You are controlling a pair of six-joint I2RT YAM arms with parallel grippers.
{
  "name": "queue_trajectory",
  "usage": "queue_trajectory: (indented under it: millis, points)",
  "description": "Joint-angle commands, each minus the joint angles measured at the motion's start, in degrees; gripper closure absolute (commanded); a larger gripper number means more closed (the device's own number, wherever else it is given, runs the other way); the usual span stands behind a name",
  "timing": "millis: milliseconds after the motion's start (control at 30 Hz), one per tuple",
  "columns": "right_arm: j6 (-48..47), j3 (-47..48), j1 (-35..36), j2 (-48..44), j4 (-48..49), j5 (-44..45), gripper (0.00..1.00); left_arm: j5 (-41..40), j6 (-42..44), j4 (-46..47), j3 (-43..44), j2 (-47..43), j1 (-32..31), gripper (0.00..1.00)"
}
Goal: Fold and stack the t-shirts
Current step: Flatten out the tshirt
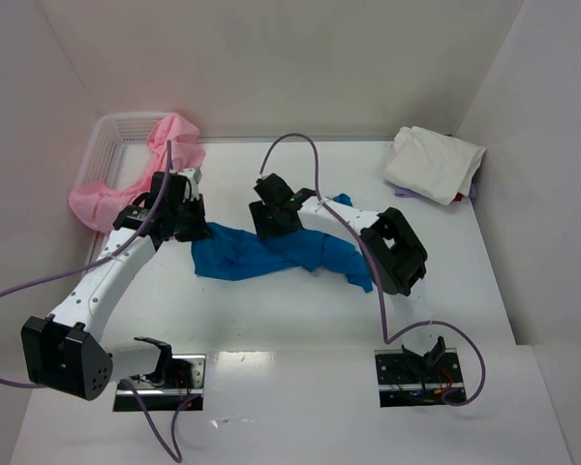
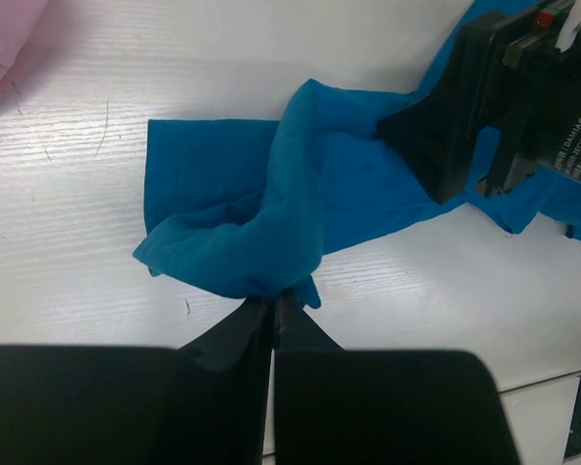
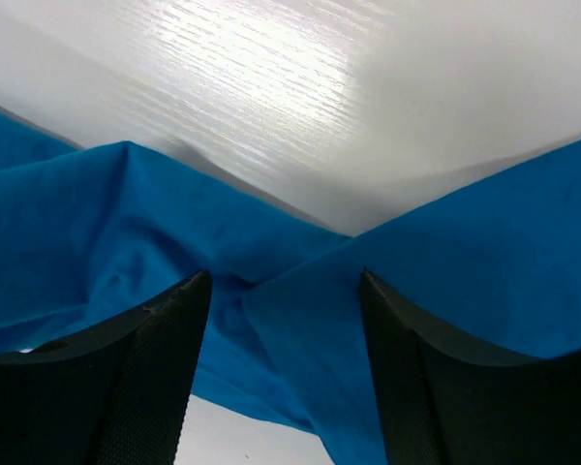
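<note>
A bright blue t-shirt (image 1: 261,254) lies crumpled in the middle of the table. My left gripper (image 1: 196,231) is shut on its left edge; in the left wrist view the closed gripper (image 2: 273,308) pinches a bunched fold of the blue t-shirt (image 2: 271,194). My right gripper (image 1: 274,231) stands over the shirt's upper middle, open, with the blue t-shirt (image 3: 290,320) lying between its spread fingers (image 3: 165,358). A pale pink t-shirt hangs over the basket at the back left. A cream-white t-shirt (image 1: 432,163) lies folded at the back right.
A white lattice basket (image 1: 111,136) stands in the back left corner under the pink cloth. White walls close in the table at the back and both sides. A purple cable (image 1: 300,145) arches over the right arm.
</note>
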Motion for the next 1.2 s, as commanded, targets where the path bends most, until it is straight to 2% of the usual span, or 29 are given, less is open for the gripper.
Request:
queue_trajectory:
  millis: [0, 133, 267, 467, 567, 600, 667, 900, 1167]
  points:
    - [0.15, 1.54, 0.0, 0.43, 0.33, 1.83, 0.33, 0.36, 0.59, 0.71, 0.01, 0.3, 0.38, 0.98]
    - [0.15, 1.54, 0.0, 0.43, 0.33, 2.89, 0.41, 0.36, 0.59, 0.71, -0.51, 0.3, 0.38, 0.98]
    - [0.15, 1.54, 0.0, 0.95, 0.33, 4.11, 0.53, 0.88, 1.11, 0.71, -0.51, 0.3, 0.38, 0.98]
    - [-0.38, 1.54, 0.0, 1.49, -0.29, 4.12, 0.54, 0.89, 1.11, 0.71, -0.51, 0.3, 0.91, 0.98]
    - [-0.38, 1.54, 0.0, 2.01, -0.29, 4.12, 0.7, 0.89, 1.11, 0.71, -0.51, 0.3, 0.91, 0.98]
    - [-0.38, 1.54, 0.0, 2.01, -0.29, 4.12, 0.84, 0.89, 1.11, 0.71, -0.51, 0.3, 0.91, 0.98]
    - [-0.38, 1.54, 0.0, 2.01, -0.29, 4.12, 1.0, 0.89, 1.11, 0.71, -0.51, 0.3, 0.91, 0.98]
    - [-0.91, 1.62, 0.0, -4.39, 0.33, 9.47, 1.0, 0.27, 1.11, 0.19, 0.09, 0.3, 1.44, 1.0]
    - [-3.27, 13.55, -5.53, -16.34, -2.66, 12.81, 1.0, -2.1, 1.64, -0.34, 4.93, -3.13, 3.89, 1.0]
